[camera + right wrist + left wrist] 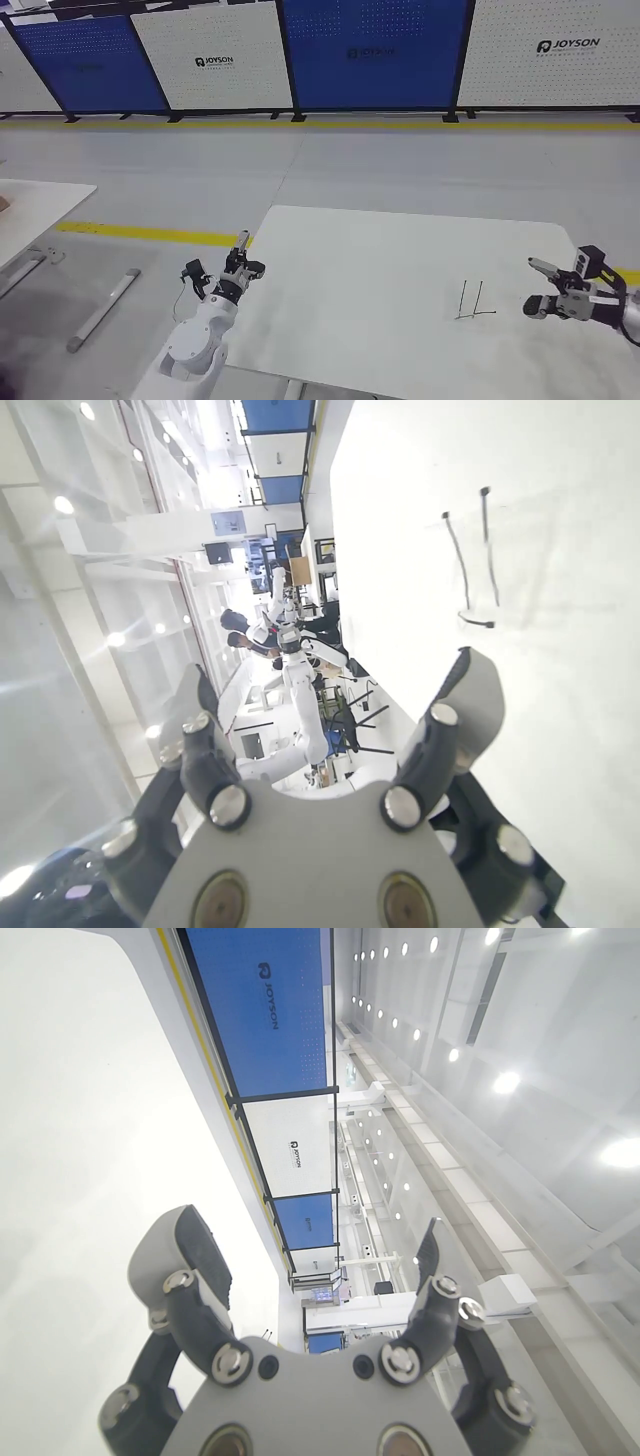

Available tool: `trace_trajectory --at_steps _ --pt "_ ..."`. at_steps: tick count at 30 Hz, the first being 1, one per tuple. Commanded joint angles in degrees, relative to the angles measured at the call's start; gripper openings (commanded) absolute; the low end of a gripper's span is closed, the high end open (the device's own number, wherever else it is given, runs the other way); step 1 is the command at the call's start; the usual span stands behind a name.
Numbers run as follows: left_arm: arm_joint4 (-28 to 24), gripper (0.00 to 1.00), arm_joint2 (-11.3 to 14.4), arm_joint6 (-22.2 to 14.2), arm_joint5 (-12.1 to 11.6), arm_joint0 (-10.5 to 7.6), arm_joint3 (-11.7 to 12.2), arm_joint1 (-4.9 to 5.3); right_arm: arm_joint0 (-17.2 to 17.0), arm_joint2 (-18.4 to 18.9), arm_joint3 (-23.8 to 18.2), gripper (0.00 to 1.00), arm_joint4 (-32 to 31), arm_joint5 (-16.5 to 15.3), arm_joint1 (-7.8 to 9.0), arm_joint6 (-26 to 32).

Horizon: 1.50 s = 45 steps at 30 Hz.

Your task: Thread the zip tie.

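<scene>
At the lower left of the top view the left gripper (244, 256) stands just beside the left edge of the white table (380, 250), its fingers (202, 1248) spread wide and holding nothing. From there the tabletop runs across the middle of the frame to three black zip ties (472, 303) in the lower right. Two long ones lie side by side and apart, and a short one lies across their lower ends; whether it touches them I cannot tell. At the right edge of the frame the right gripper (537, 286) hovers near the ties, likewise wide apart and empty. Nothing is picked up yet, so the step in hand looks like taking the first tie, and the right arm is the better placed for it. The strands are thin and flat on the surface, so the pinch probably wants to come down low and square over one long tie, away from its neighbour, lest two be dragged together. The head end is best left free for the other arm. There is ample open table to the left for bringing both arms together. The ties lie nearer the right edge, though, where a nudged strand could slide off.
</scene>
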Motion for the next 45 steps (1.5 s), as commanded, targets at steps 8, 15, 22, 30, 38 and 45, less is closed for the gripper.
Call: trace_trajectory --at_steps 8,15,22,30,38,45 --pt "0.0 1.0 0.0 0.0 0.0 0.0 0.0 0.0 -0.2 0.2 -0.7 1.0 0.1 0.0 -0.04 0.0" --pt "0.0 1.0 0.0 0.0 0.0 0.0 0.0 0.0 -0.1 -1.5 0.2 1.0 -2.9 -1.3 0.36 -2.3" --pt "0.0 1.0 0.0 0.0 0.0 0.0 0.0 0.0 4.5 -6.1 6.1 1.0 -9.2 -1.5 0.66 -0.5" --pt "0.0 1.0 0.0 0.0 0.0 0.0 0.0 0.0 7.7 -11.6 10.3 1.0 -7.1 -2.6 0.07 0.0" --pt "0.0 1.0 0.0 0.0 0.0 0.0 0.0 0.0 7.7 -11.6 10.3 1.0 -7.1 -2.6 0.07 0.0" --pt "0.0 1.0 0.0 0.0 0.0 0.0 0.0 0.0 5.3 -11.8 6.6 1.0 -8.6 -10.3 0.07 -6.4"
